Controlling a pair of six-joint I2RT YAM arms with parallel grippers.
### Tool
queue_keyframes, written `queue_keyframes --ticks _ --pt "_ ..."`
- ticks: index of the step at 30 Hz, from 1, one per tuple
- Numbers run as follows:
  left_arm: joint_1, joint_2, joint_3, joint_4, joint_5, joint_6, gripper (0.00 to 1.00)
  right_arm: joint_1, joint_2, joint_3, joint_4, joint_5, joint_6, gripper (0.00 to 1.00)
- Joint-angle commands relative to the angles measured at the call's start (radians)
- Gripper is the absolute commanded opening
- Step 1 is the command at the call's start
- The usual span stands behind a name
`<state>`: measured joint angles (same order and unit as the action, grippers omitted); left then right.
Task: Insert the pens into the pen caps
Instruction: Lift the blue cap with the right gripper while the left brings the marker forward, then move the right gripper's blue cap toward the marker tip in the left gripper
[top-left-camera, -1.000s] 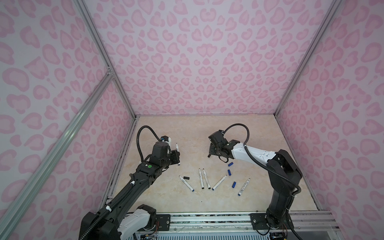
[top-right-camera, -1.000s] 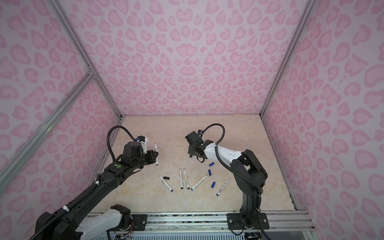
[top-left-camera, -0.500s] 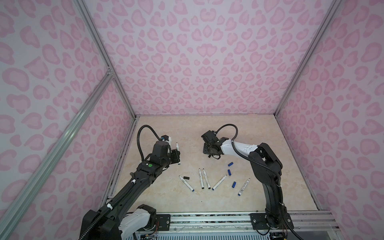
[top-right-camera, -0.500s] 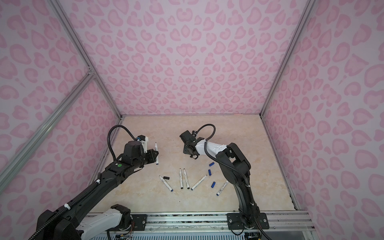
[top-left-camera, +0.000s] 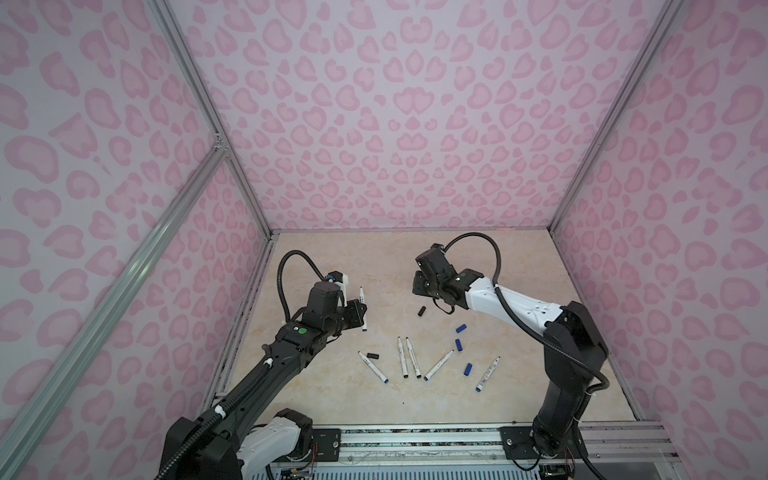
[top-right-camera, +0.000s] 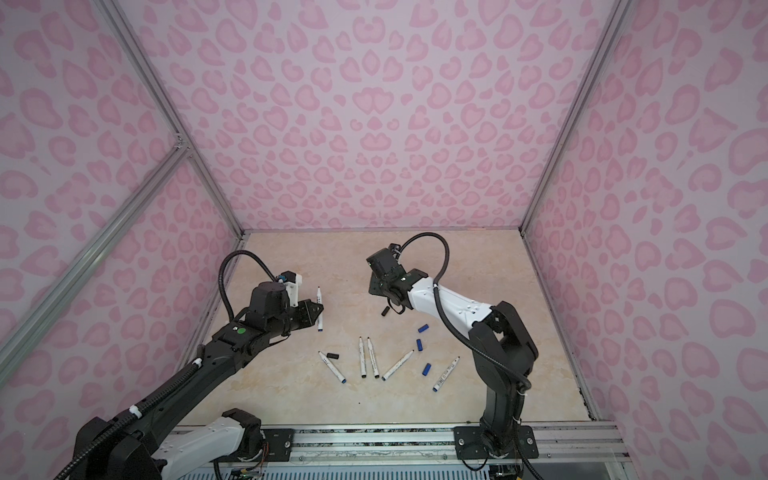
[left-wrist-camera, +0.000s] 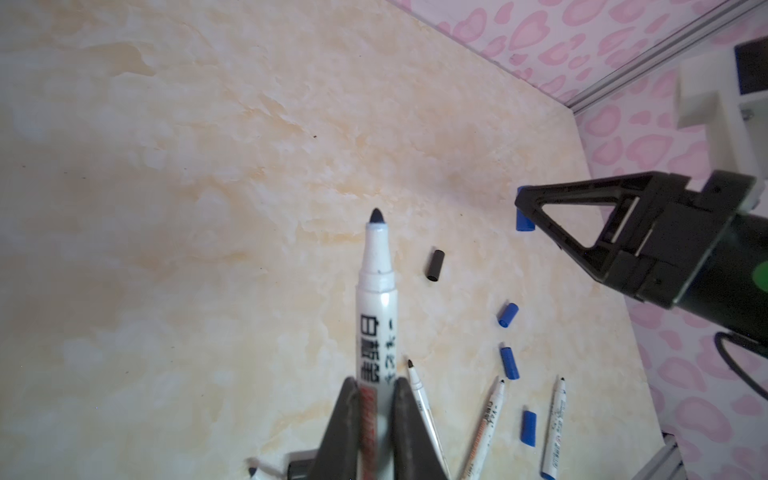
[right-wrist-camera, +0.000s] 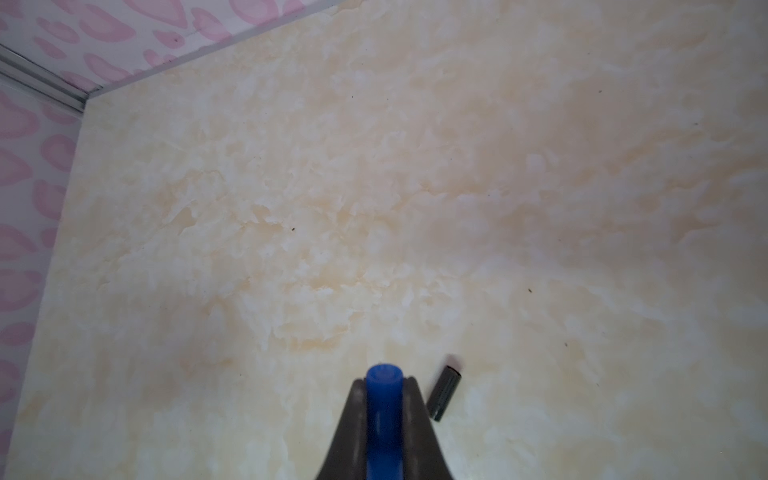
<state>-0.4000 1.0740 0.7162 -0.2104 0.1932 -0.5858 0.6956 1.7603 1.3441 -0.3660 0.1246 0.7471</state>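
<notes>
The left pincer (left-wrist-camera: 376, 386) is clamped on a white pen (left-wrist-camera: 377, 299), tip bare, well left of the loose black cap (top-left-camera: 422, 311) on the desk (top-left-camera: 374, 257) — the right pincer (right-wrist-camera: 384, 384), closed round a blue cap (right-wrist-camera: 384, 374), hangs just beside that black cap; five pens (top-left-camera: 402, 362) lie on its near side.

Both top views look down steeply from high above the front edge, over the arm bases (top-left-camera: 552, 440), facing the pink heart-patterned back wall (top-left-camera: 407, 124); far off, they take in the whole beige marbled tabletop (top-left-camera: 374, 257) and show nearly the same scene. The left wrist camera sits close behind the left gripper (left-wrist-camera: 375, 386), looking along the white-barrelled pen (left-wrist-camera: 376, 299) low across the tabletop toward the right gripper (left-wrist-camera: 524, 208). The right wrist camera sits as close behind the right gripper, facing bare tabletop and a corner where two patterned walls meet. All four views share the short black cylindrical cap (top-left-camera: 422, 311) lying near the tabletop's middle.
</notes>
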Motion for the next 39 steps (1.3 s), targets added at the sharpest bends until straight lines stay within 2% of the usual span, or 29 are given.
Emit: queue_keyframes --ticks 1,5,11,15,18,28,39 --pt "-0.017 -0.012 0.002 0.062 0.035 -0.069 0.04 -0.025 -0.117 -0.101 0.008 0.002 -0.023 0.07" --pt "-0.087 0.014 0.074 0.061 0.059 -0.068 0.04 -0.076 -0.312 -0.242 0.010 -0.009 -0.032 0.08" --pt "-0.295 0.109 0.156 0.123 0.013 -0.086 0.04 -0.114 -0.581 -0.445 0.059 0.004 -0.012 0.10" --pt "-0.408 0.183 0.219 0.123 -0.020 -0.071 0.04 -0.153 -0.722 -0.496 0.033 -0.002 -0.015 0.12" --pt "-0.447 0.209 0.235 0.126 -0.040 -0.070 0.04 -0.178 -0.792 -0.503 0.004 -0.002 -0.023 0.13" --pt "-0.551 0.306 0.270 0.155 -0.019 -0.054 0.04 -0.222 -0.820 -0.515 0.031 -0.082 -0.010 0.11" --pt "-0.569 0.376 0.276 0.216 0.041 -0.061 0.04 -0.223 -0.854 -0.483 0.031 -0.115 -0.009 0.13"
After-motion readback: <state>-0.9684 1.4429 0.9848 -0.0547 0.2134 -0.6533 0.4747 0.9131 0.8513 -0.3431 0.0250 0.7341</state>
